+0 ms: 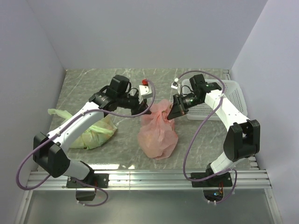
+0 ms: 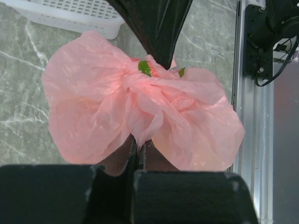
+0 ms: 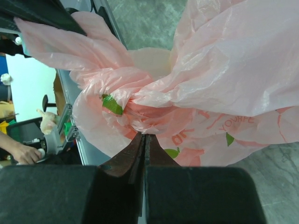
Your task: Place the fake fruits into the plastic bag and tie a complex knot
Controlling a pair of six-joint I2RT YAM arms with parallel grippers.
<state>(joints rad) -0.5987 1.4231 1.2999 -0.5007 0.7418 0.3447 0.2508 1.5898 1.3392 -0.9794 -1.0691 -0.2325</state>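
Observation:
The salmon-pink plastic bag stands bulging in the middle of the table. Its handles are gathered into a twisted knot at the top. My left gripper is shut on the bag's plastic on the knot's left side; in the left wrist view pink film is pinched between the jaws. My right gripper is shut on the plastic on the knot's right side; in the right wrist view its tips bite the twisted plastic. The fake fruits are hidden.
A pale green plastic bag lies at the left under my left arm. A white slotted basket stands at the right behind my right arm. A small red and white part sits on my left arm's wrist.

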